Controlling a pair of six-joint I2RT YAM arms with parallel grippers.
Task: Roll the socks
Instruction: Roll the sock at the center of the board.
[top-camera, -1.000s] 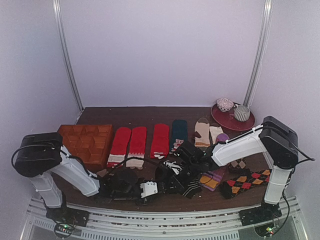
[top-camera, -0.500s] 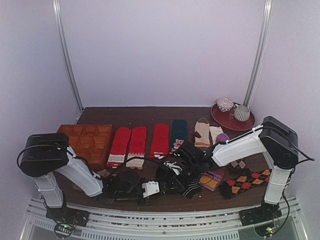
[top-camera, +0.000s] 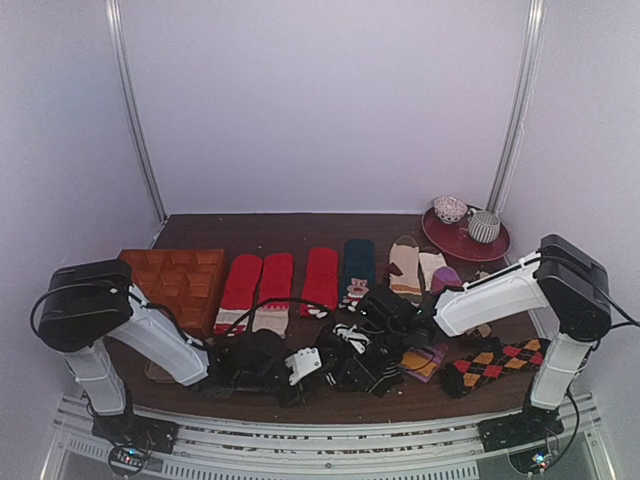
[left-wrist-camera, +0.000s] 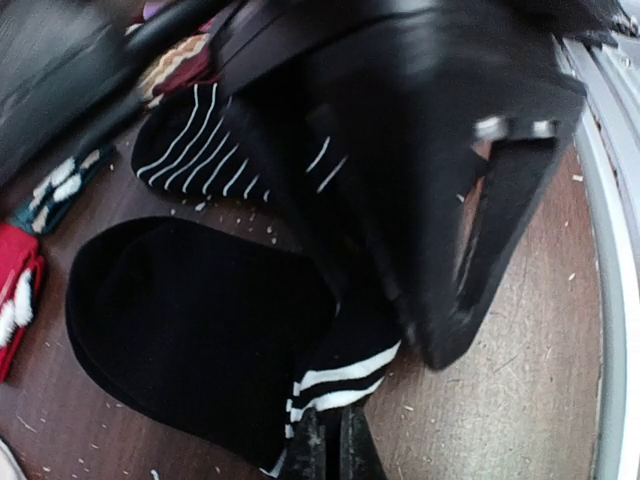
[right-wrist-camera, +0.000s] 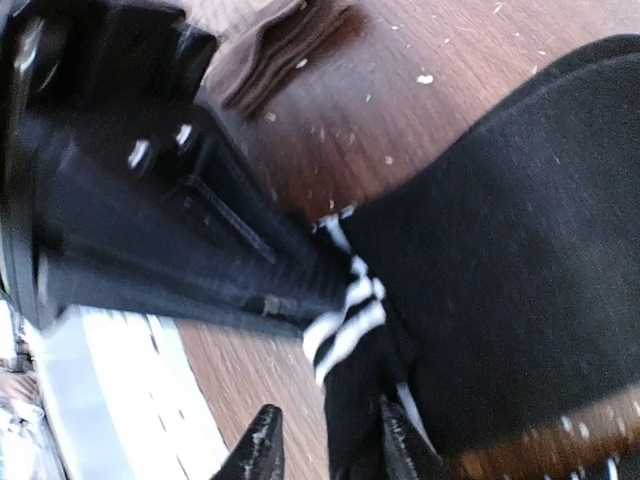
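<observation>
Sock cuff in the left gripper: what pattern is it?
Black sock cuff with white bands, clearest in the left wrist view.

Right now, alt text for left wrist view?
A mostly black sock lies on a dark wood table, its white-banded cuff pinched in the left jaws at the bottom edge. The right arm, blurred, looms over it; a thinly striped sock lies behind.
</observation>
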